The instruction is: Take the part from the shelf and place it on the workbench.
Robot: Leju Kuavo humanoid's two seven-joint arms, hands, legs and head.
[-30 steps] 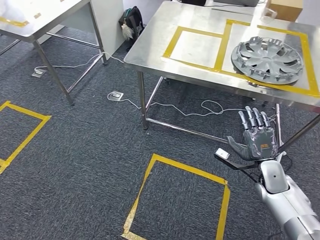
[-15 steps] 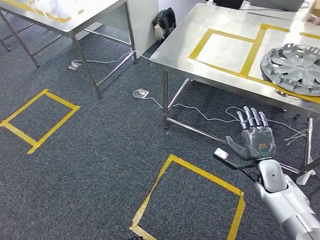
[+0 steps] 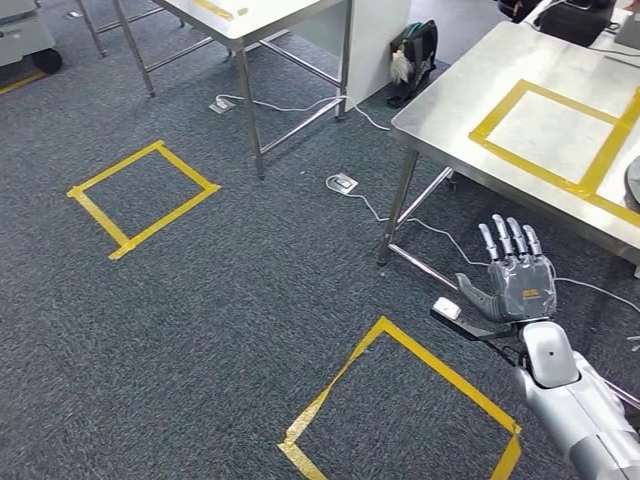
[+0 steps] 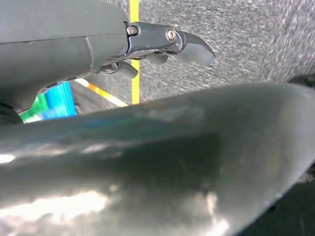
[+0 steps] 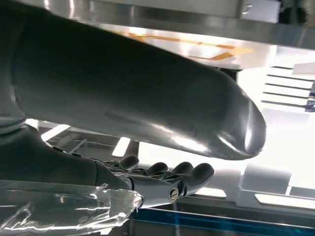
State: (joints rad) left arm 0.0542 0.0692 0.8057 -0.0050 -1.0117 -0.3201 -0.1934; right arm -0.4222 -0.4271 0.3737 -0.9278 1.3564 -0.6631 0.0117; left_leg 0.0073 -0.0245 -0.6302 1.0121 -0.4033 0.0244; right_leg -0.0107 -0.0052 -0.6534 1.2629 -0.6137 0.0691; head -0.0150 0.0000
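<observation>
The right robot hand is up at the near right w/ fingers spread and nothing in it — prob. just carried clear of the body while the robot walks, since no shelf or part is close by. The left robot hand is seen from its wrist camera over carpet; its fingers look loosely extended, but I can't tell if they hold anything. At the right edge a grey curved sliver sits on the steel desk inside yellow tape — maybe the part, too little visible to say. Around: another desk far left, taped floor squares on the carpet, a dark bag. Cables and desk legs near the hand — trip/snag risk, I'd judge.
</observation>
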